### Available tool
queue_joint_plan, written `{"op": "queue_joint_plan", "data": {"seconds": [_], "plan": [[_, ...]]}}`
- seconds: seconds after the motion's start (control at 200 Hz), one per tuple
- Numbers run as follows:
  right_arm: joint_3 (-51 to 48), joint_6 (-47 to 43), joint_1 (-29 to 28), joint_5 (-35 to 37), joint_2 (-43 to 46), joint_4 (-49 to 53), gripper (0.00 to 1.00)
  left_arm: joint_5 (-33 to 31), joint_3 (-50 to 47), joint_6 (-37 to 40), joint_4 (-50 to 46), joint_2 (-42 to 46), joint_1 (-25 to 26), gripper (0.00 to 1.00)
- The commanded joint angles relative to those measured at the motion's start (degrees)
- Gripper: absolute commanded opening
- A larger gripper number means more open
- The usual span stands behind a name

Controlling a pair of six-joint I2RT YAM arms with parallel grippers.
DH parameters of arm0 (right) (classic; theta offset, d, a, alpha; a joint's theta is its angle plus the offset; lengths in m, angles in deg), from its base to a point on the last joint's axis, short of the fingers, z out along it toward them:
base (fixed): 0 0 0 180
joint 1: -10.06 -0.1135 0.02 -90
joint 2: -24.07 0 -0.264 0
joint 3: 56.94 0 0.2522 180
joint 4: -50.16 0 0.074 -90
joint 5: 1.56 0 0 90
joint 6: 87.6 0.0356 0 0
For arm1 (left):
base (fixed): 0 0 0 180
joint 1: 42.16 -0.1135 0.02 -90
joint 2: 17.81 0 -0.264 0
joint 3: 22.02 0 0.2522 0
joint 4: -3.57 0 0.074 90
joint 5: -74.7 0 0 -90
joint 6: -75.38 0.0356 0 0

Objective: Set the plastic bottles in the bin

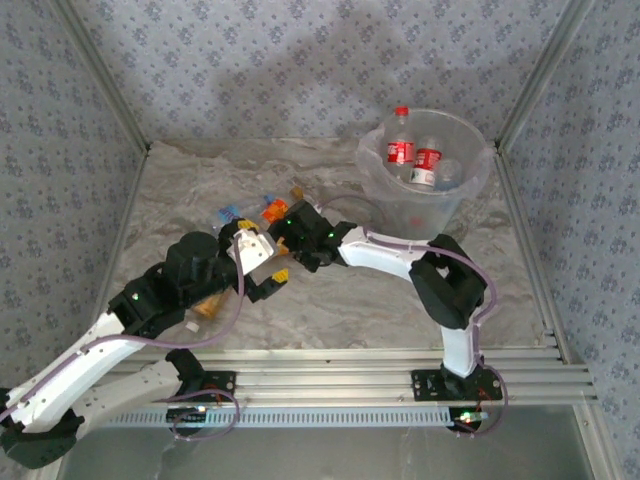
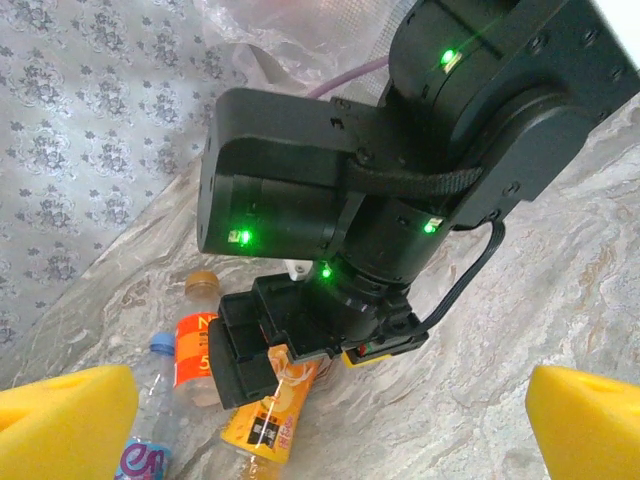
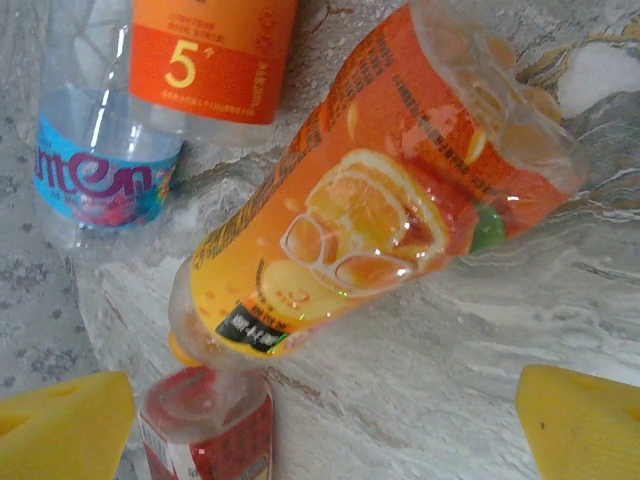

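Left gripper (image 2: 325,425): spread wide and holding nothing. I see its yellow pads (image 2: 60,420) at the two lower corners of the left wrist view.
Right gripper (image 3: 322,425): spread wide and pinching nothing. Its pads (image 3: 580,420) stand well apart, low over the loose bottles.
Right arm (image 2: 400,170): black wrist with green lights, just ahead of the left gripper and over the same bottles.
Juice bottle (image 3: 380,210): orange label with orange slices. It lies on its side on the table (image 1: 400,300), slanted across the space ahead of the right pads. I see it touching neither pad.
"5" bottle (image 3: 215,60): orange-red label, lying just beside the juice bottle.
Blue bottle (image 3: 100,170): clear with a blue label, touching the "5" bottle.
Red bottle (image 3: 205,430): red label, at the juice bottle's neck end and just beside one right pad. I cannot tell whether they touch.
Loose bottles, place: left of the table's middle, well apart from the bin.
Bin (image 1: 470,190): upright at the table's far right corner.
Binned bottles (image 1: 401,150): two red-labelled and one clear, inside the bin.
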Motion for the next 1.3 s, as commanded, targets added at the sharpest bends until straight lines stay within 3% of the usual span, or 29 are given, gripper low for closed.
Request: {"op": "queue_joint_plan", "data": {"seconds": [0.0, 0.56, 1.089, 1.294], "plan": [[1.64, 5.12, 0.67, 1.19, -2.41, -2.18, 1.0, -0.51, 0.37, 0.5, -0.57, 0.04, -0.45, 1.0], [1.23, 10.97, 2.41, 7.89, -7.08, -7.07, 0.95, 1.69, 0.43, 0.11, -0.57, -0.85, -0.77, 1.0], [3.45, 13.02, 3.18, 11.15, -11.58, -7.37, 0.83, 2.23, 0.46, 0.02, -0.4, -1.08, -0.78, 1.0], [3.28, 13.05, 3.5, 11.82, -11.79, -7.36, 0.73, 2.22, 0.45, 0.02, -0.48, -1.06, -0.79, 1.0]]}}
